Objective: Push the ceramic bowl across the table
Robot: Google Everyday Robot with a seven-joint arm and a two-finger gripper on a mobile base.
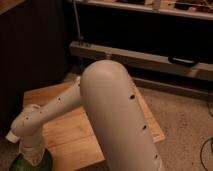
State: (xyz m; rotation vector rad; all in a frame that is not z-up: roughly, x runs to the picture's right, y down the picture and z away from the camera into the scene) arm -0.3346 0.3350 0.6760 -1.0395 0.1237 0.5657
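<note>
Hanging at the near left corner of the table [67,134]: gripper [32,153], parted or closed impossible to tell, directly over the green bowl [17,164], with the planks running away beyond and to the right for the push.

1. Desk [65,136]: bare planks show between the forearm and the front edge, and at the back-left corner.
2. Arm [115,115]: bulky, and covers the desk's middle and right side.
3. Gripper [34,153]: low at the front-left corner, over the bowl [19,164]; both fill that corner.
4. Rail [150,57]: runs behind the far edge.
5. Floor [185,120]: open to the right.
</note>
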